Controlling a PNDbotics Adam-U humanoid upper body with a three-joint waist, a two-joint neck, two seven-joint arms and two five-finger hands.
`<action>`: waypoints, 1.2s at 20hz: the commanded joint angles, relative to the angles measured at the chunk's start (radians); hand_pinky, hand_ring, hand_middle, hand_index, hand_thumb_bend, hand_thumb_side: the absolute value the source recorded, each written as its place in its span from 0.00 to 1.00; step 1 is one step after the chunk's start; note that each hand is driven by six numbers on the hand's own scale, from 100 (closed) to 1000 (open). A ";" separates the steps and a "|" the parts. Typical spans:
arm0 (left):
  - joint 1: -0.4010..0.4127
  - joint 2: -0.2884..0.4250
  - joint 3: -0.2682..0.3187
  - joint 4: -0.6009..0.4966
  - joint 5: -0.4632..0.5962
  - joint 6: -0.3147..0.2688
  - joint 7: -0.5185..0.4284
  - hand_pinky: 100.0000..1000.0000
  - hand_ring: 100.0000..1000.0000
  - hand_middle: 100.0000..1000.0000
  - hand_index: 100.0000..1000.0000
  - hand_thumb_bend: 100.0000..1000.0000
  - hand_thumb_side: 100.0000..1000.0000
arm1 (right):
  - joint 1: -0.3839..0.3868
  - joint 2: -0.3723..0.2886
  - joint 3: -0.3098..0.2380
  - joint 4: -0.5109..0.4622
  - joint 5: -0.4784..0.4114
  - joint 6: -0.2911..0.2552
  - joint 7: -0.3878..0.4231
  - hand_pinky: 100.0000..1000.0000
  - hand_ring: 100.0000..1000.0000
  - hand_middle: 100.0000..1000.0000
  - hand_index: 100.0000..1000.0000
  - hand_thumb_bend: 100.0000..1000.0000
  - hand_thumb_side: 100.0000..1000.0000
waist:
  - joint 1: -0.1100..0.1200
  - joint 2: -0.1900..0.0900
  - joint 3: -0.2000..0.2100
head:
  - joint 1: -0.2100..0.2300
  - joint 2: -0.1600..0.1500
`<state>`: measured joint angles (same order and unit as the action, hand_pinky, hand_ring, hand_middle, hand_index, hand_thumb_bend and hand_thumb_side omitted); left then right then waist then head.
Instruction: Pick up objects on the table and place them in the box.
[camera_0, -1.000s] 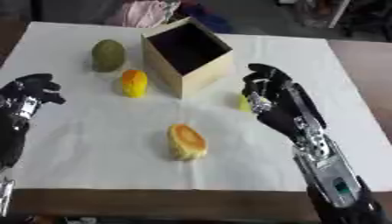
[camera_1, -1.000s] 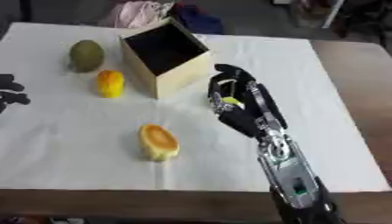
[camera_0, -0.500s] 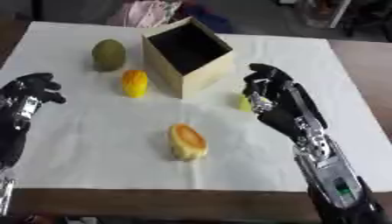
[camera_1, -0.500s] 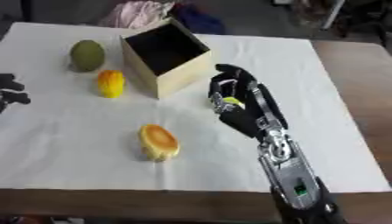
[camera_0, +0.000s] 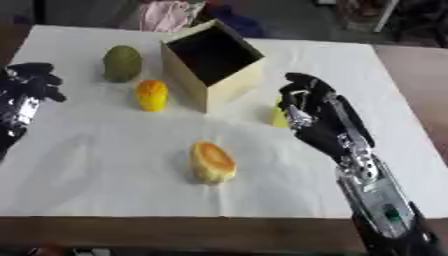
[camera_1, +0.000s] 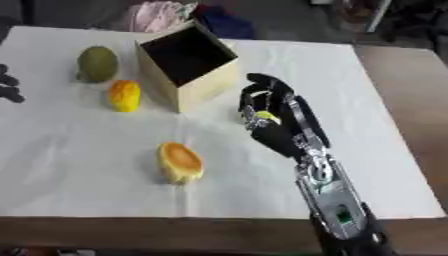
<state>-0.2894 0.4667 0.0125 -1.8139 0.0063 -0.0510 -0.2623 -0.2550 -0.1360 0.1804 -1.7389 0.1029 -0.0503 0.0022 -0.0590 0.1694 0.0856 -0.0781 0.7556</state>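
Note:
An open tan box (camera_0: 232, 86) stands tilted at the back centre of the white cloth. To its left lie a green round fruit (camera_0: 122, 62) and an orange-yellow fruit (camera_0: 151, 95). A cut yellow-orange fruit (camera_0: 213, 162) lies in front, near the middle. My right hand (camera_0: 325, 120) is just right of the box, fingers curled in the air in front of a small yellow-green thing (camera_1: 265, 116) that is mostly hidden by them. My left hand (camera_0: 28, 89) is moving above the table at the left edge, fingers relaxed, holding nothing.
The white cloth (camera_0: 96, 170) covers most of the table; bare brown tabletop (camera_0: 420, 80) shows on the right. Pink and dark clothing (camera_0: 166, 12) lies beyond the far edge. Open cloth lies in front of the left hand.

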 joint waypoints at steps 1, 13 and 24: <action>-0.038 0.099 -0.021 0.010 -0.029 -0.032 -0.046 0.80 0.56 0.62 0.78 0.14 0.47 | -0.008 -0.013 0.002 -0.012 -0.007 -0.001 0.004 0.61 0.57 0.61 0.81 0.00 0.27 | 0.019 -0.029 -0.004 | 0.006 -0.002; -0.246 0.322 -0.133 0.239 -0.196 -0.123 -0.093 0.80 0.63 0.69 0.80 0.27 0.33 | -0.008 -0.013 0.016 -0.011 -0.011 -0.001 0.017 0.61 0.57 0.61 0.81 0.00 0.27 | 0.018 -0.037 -0.033 | 0.027 0.004; -0.564 0.180 -0.157 0.753 -0.552 -0.193 -0.076 0.80 0.67 0.71 0.81 0.36 0.28 | -0.006 -0.003 0.027 -0.011 -0.020 0.001 0.030 0.61 0.57 0.61 0.81 0.00 0.27 | 0.002 -0.041 -0.068 | 0.050 0.014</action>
<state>-0.8286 0.6483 -0.1606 -1.0999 -0.5058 -0.2357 -0.3505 -0.2543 -0.1355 0.2056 -1.7388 0.0879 -0.0478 0.0287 -0.0589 0.1543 0.0173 -0.0327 0.7648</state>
